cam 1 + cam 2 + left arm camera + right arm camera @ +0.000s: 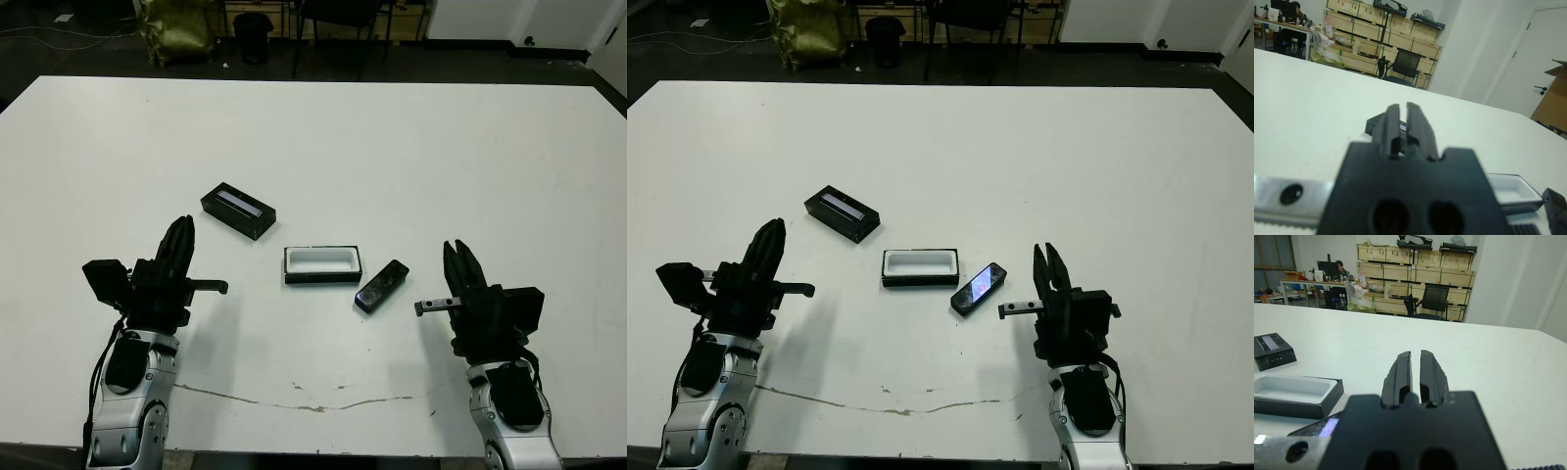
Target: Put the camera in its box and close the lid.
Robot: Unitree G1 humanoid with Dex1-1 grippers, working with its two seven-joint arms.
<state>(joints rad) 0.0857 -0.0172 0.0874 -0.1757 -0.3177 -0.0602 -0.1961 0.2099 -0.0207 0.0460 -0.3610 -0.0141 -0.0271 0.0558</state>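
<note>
Grippers, left (182, 231) and right (457, 257), sit closed and empty while that glossy, slippery-looking camera (382, 285) wants pinching across its narrow sides.

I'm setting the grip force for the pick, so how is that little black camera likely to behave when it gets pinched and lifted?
The camera looks like a rigid bar, so it should not flex. Its glossy face reflects light, so it may slip between the fingers. It lies flat on the table and low, so it will probably slide rather than tip or roll if nudged.
</note>
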